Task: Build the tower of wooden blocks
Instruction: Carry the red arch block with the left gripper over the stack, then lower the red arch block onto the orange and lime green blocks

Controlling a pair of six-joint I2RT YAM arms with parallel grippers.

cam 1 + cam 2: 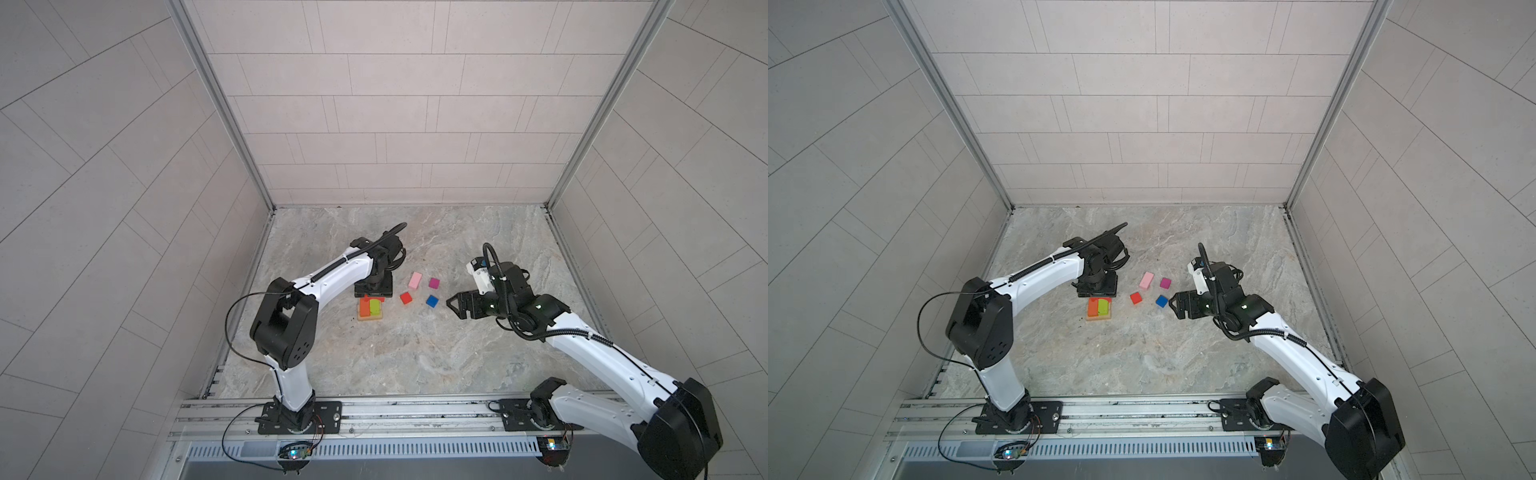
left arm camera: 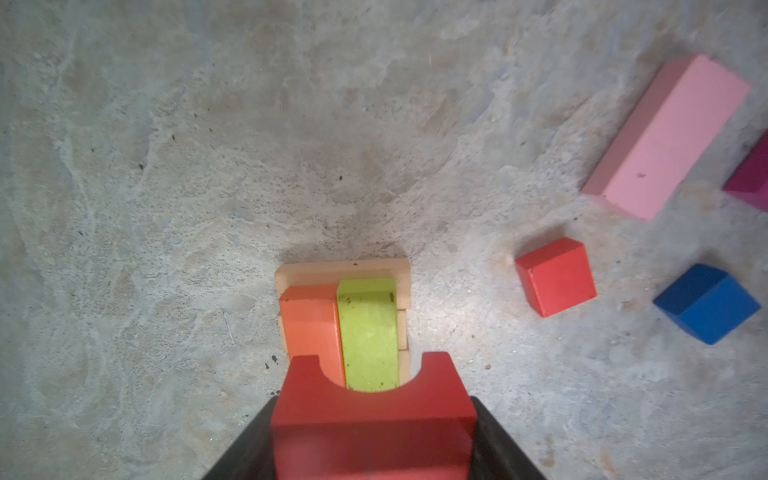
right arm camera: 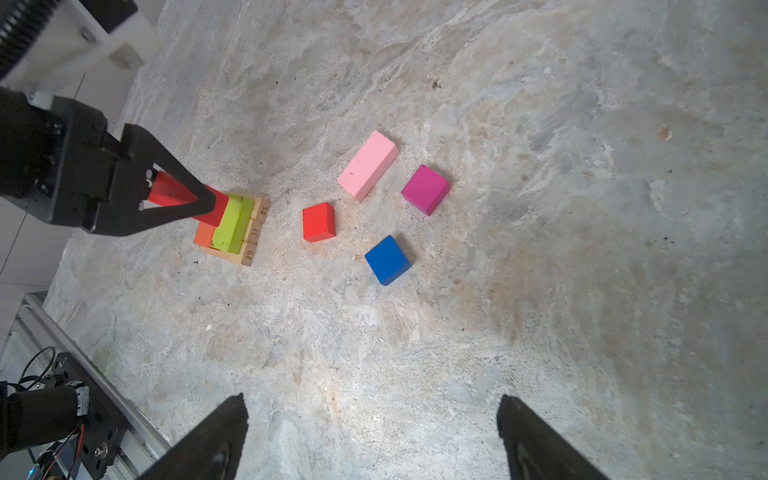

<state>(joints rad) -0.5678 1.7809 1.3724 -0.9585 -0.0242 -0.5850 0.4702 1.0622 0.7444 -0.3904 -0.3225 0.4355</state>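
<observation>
My left gripper (image 2: 372, 401) is closed about halfway on the red arch (image 3: 217, 210), pinching it by its ends over the far end of the tower (image 1: 370, 311), which sits left of centre on the table (image 1: 415, 353). The stack is tan bars (image 2: 345, 268) with the orange oblong (image 2: 309, 324) and lime oblong (image 2: 368, 332) side by side on top. Whether the arch touches them I can't tell. My worry is that it hangs off-centre, so letting go here could land a leg on an edge and tip it, or shove the oblongs off the bars. The arch's legs point down at the stack, and its long axis runs jaw to jaw, across the oblongs' length. Right of the tower lie the red cube (image 1: 406, 297), pink oblong (image 1: 414, 280), magenta cube (image 1: 434, 283) and blue cube (image 1: 432, 301), loose and apart. Furthest right, my right gripper (image 3: 372, 415) hangs wide open and empty near the blue cube
</observation>
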